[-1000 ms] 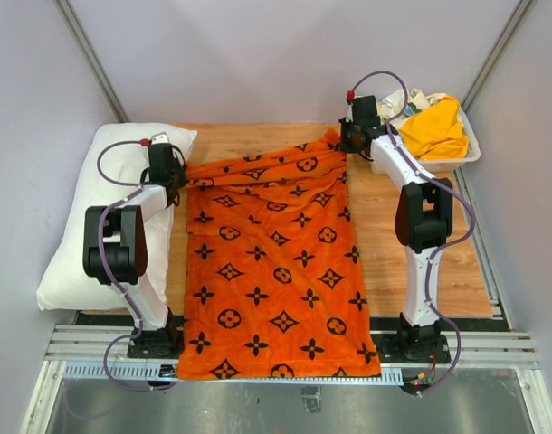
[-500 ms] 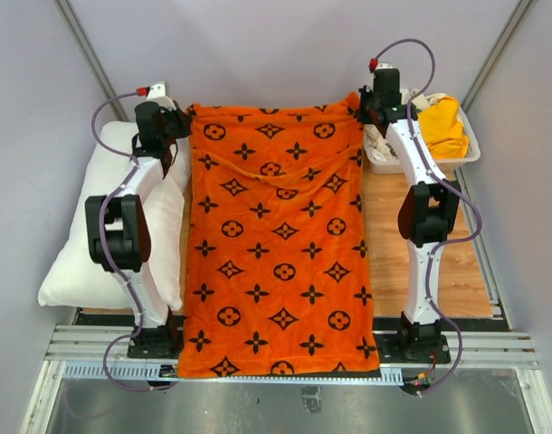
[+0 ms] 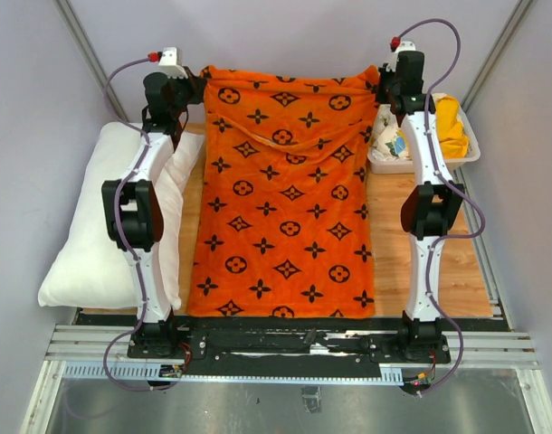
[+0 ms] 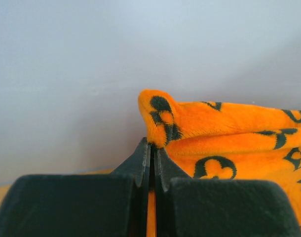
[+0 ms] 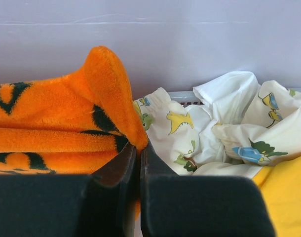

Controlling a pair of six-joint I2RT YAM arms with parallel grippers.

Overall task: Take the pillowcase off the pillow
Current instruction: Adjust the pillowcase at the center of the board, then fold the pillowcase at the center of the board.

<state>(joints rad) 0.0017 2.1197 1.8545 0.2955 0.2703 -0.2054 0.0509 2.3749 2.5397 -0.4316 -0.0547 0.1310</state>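
Both left gripper [image 4: 153, 148] and right gripper [image 5: 138, 146] pinch pillowcase [image 3: 285, 199] corners.

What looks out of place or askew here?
Nothing spilled or damaged. Left gripper and right gripper pinch the pillowcase by its far corners; one layer sags between them. The pillow lies askew at left.

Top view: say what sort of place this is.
Probably a robot test cell, not a home: plain grey walls close around a wooden table, and two arms stand bolted to a metal rail.
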